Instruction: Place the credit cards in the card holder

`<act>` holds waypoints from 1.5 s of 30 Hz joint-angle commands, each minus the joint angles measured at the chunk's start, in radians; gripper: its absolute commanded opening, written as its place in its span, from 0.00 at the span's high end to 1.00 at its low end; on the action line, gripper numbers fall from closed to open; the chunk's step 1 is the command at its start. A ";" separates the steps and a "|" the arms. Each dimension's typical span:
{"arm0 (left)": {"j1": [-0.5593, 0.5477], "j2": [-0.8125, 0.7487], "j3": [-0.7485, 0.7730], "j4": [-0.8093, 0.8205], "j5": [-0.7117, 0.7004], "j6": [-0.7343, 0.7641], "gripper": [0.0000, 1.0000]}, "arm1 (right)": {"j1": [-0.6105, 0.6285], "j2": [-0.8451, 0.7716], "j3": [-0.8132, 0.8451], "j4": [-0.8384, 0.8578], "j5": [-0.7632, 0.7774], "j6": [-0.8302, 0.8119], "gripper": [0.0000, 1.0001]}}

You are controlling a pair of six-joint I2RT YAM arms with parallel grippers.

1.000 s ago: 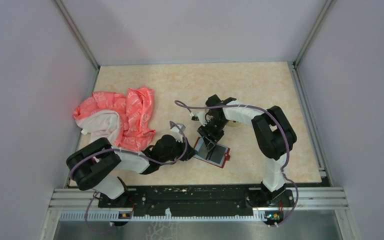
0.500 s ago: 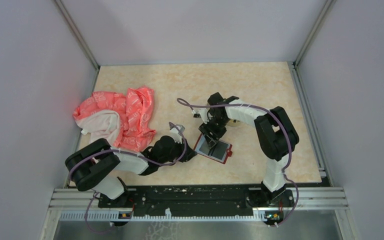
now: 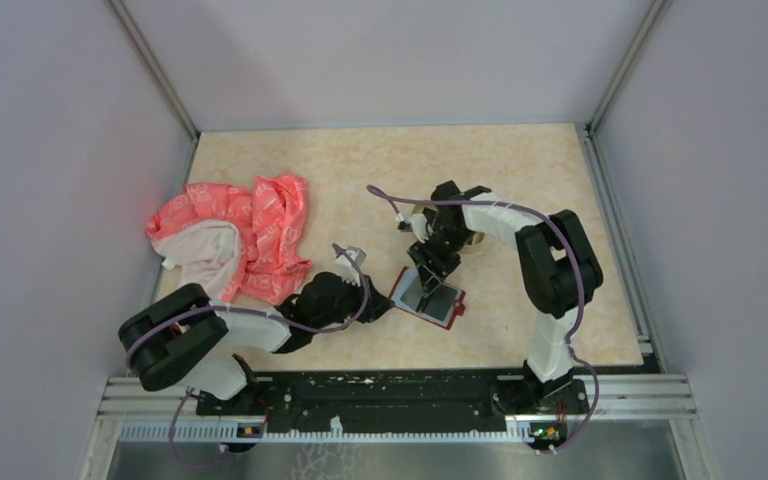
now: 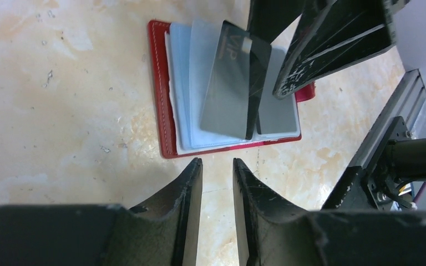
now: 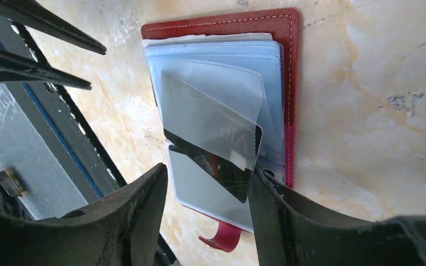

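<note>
The red card holder (image 3: 428, 297) lies open on the table, its clear sleeves facing up (image 4: 156, 88) (image 5: 288, 66). A dark card with pale lettering (image 4: 236, 83) (image 5: 216, 166) sits slanted with its upper part under a clear sleeve. A greyish card (image 5: 199, 188) lies flat beneath it. My right gripper (image 3: 432, 255) (image 5: 208, 167) hovers open above the holder, jaws wide, one fingertip (image 5: 255, 177) by the dark card's corner. My left gripper (image 3: 375, 300) (image 4: 217, 162) rests at the holder's left edge, jaws a narrow gap apart with nothing between them.
A pink and white cloth (image 3: 235, 235) lies bunched at the left of the table. A bit of a round tan object (image 3: 474, 244) peeks out behind the right arm. The holder's snap tab (image 5: 222, 244) points to the right.
The right gripper has lifted a little back and to the right, still over the card holder. The holder has turned slightly and the dark card stays in it. The left arm has barely shifted.
</note>
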 commanded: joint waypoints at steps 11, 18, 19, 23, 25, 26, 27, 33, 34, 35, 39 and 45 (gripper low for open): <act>0.010 -0.039 -0.008 0.070 0.027 0.057 0.65 | 0.009 0.007 0.045 0.037 0.118 0.032 0.45; 0.018 0.028 0.041 -0.005 -0.007 0.072 0.64 | 0.045 0.031 0.072 0.034 0.107 0.030 0.45; 0.020 0.037 0.046 -0.012 -0.007 0.073 0.64 | 0.047 0.035 0.078 0.033 0.103 0.028 0.45; 0.028 0.065 0.055 -0.019 -0.007 0.067 0.64 | 0.061 0.045 0.089 0.032 0.101 0.025 0.45; 0.030 0.076 0.055 -0.009 0.000 0.063 0.63 | 0.066 0.047 0.096 0.028 0.078 0.019 0.45; 0.030 0.080 0.055 -0.002 0.007 0.059 0.63 | 0.069 0.046 0.098 0.026 0.059 0.018 0.45; 0.030 0.084 0.055 0.003 0.012 0.056 0.64 | 0.071 0.045 0.100 0.022 0.039 0.015 0.45; 0.032 0.104 0.053 0.037 0.042 0.041 0.64 | 0.076 0.024 0.103 0.027 -0.041 0.006 0.46; 0.032 0.108 0.052 0.043 0.046 0.039 0.64 | 0.077 0.027 0.104 0.030 -0.041 0.008 0.46; 0.032 0.109 0.052 0.049 0.052 0.035 0.64 | 0.078 0.032 0.108 0.034 -0.039 0.011 0.46; 0.032 0.109 0.043 0.076 0.069 0.020 0.64 | 0.078 0.055 0.132 0.044 -0.052 0.022 0.46; 0.032 0.059 0.000 0.115 0.055 -0.003 0.64 | 0.053 -0.065 0.090 0.165 0.015 0.055 0.45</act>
